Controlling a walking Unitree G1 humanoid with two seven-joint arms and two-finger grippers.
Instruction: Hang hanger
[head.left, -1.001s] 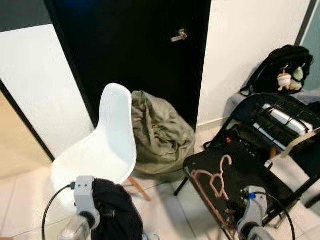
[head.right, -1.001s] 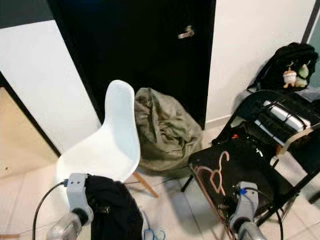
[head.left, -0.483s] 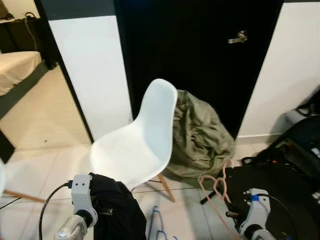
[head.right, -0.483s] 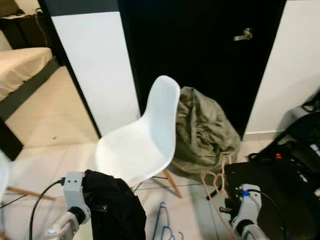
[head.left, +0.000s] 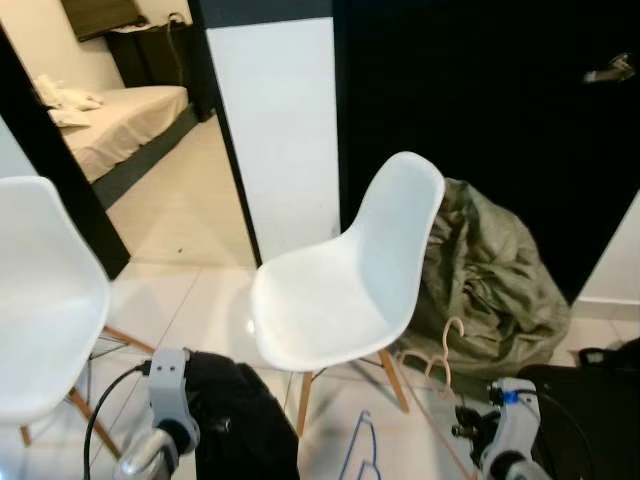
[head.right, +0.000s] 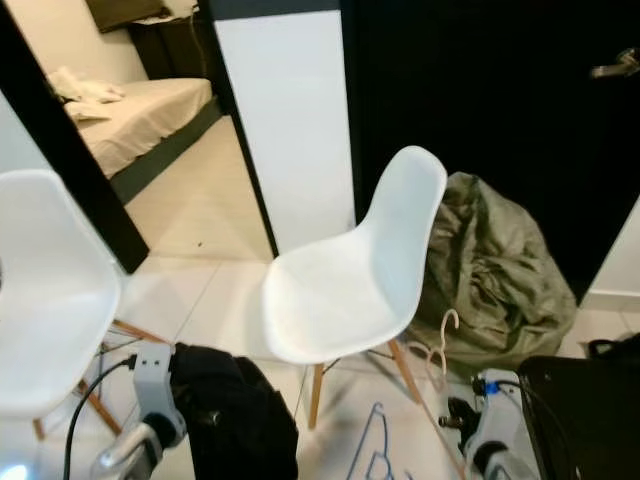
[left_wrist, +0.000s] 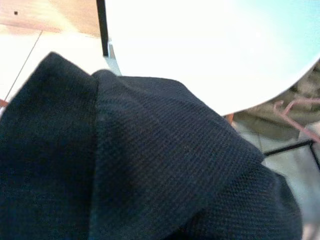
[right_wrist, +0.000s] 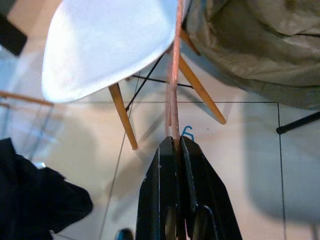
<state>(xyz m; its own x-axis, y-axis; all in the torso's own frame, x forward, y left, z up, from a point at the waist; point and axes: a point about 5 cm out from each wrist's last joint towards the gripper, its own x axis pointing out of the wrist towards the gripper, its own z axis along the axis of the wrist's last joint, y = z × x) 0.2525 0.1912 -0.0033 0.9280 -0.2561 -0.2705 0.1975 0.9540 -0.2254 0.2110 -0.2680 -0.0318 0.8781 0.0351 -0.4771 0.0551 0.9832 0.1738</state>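
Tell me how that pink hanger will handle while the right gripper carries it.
The pink hanger looks like thin rod, so probably light and fairly stiff. The right gripper pinches just one narrow bar, so it may swing or twist. Its open hook could snag the white chair nearby.

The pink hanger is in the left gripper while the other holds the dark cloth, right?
Not quite. The right wrist view shows the right gripper shut on the pink hanger; the left gripper holds the dark cloth, which the left eye view shows draped by that arm.
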